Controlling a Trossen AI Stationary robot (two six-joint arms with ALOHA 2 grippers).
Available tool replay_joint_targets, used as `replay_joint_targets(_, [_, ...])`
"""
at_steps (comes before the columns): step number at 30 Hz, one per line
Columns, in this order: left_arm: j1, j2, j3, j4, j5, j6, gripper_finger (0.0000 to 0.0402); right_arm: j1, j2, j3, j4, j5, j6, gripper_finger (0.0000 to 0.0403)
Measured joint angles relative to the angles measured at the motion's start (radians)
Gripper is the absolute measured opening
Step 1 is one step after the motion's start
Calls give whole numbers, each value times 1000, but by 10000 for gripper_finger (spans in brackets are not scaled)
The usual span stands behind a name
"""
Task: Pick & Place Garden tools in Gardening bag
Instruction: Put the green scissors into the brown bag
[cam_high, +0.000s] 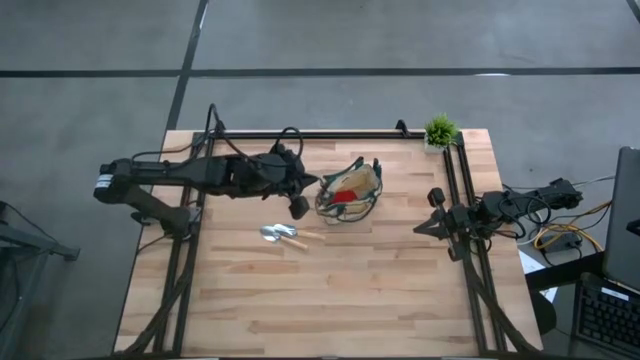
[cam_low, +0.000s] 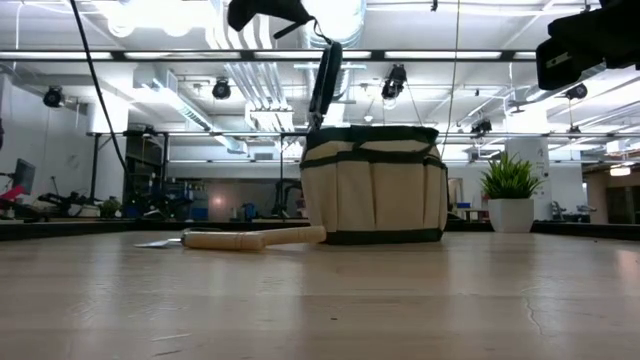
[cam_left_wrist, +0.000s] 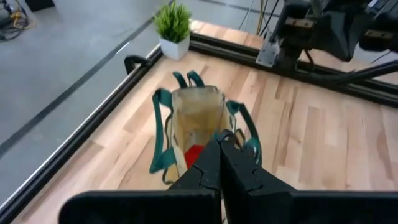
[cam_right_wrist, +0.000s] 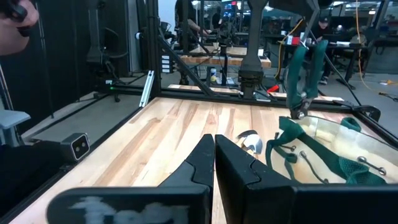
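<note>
The light wooden tabletop (cam_high: 380, 290) carried the round tan fabric gardening bag with green trim (cam_low: 372, 185), a red item already inside. The left gripper (cam_high: 298, 207) was held just beside its rim, jaws clenched and empty. Two silver-bladed, wooden-handled trowels (cam_high: 285, 236) lay nearby. The right gripper (cam_high: 436, 212) waited well apart, jaws clenched, empty.

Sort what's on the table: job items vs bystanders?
Job: two trowels lying on the table; bag with a red item inside.
Bystanders: potted plant at the far corner.
</note>
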Motion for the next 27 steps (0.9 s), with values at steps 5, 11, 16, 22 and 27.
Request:
replay_joint_targets(5, [-1, -1, -14, -7, 0, -9, 0, 0, 0, 0, 0, 0, 0, 8])
replay_joint_targets(11, [-15, -3, -20, 21, -3, -60, 0, 0, 0, 0, 0, 0, 2, 8])
replay_joint_targets(16, [-26, -3, -18, 66, 26, -67, 0, 0, 0, 0, 0, 0, 2, 8])
replay_joint_targets(22, [-27, -5, -18, 67, 26, -76, 0, 0, 0, 0, 0, 0, 0, 8])
replay_joint_targets(27, [-27, -21, -18, 76, 26, -83, 0, 0, 0, 0, 0, 0, 0, 8])
